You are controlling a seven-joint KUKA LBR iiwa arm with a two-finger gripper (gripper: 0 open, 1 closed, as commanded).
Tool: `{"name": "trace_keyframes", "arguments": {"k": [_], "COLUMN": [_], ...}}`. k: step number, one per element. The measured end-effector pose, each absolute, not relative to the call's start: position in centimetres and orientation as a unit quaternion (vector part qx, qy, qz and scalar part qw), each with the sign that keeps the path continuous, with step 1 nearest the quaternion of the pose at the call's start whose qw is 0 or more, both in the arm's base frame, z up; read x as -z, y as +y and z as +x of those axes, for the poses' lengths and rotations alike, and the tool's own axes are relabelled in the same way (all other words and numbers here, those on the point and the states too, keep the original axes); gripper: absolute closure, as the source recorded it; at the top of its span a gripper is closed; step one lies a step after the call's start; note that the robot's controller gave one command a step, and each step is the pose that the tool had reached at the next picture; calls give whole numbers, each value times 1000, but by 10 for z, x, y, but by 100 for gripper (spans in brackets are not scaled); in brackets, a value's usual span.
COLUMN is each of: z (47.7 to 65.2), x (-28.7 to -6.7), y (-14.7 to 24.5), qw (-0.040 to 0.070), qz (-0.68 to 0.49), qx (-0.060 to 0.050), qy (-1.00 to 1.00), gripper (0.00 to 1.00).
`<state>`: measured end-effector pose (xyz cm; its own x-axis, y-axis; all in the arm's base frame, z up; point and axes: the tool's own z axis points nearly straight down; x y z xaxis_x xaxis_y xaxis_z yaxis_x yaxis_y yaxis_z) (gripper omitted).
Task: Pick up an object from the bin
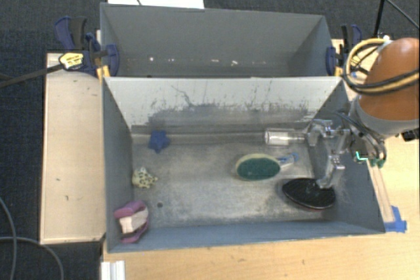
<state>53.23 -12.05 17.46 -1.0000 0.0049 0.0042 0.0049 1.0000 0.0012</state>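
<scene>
My gripper reaches down at the right end of the bin, its tip right at the top of a flat black disc that lies on the floor near the front right corner. Whether it touches the disc I cannot tell. Just left of it lies a dark green oval brush with a pale rim and a small blue handle. Behind the gripper, a clear plastic bottle lies on its side against the back wall.
At the left end lie a small blue piece by the back wall, a speckled yellowish ball and a pink and purple thing in the front left corner. The arm comes in over the right rim.
</scene>
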Motion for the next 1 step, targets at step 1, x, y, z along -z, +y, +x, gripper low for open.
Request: {"name": "trace_keyframes", "arguments": {"k": [1], "z": [481], "x": [-114], "y": [-149], "qw": [2], "qz": [158], "qx": [0], "qy": [-987], "gripper": [0]}}
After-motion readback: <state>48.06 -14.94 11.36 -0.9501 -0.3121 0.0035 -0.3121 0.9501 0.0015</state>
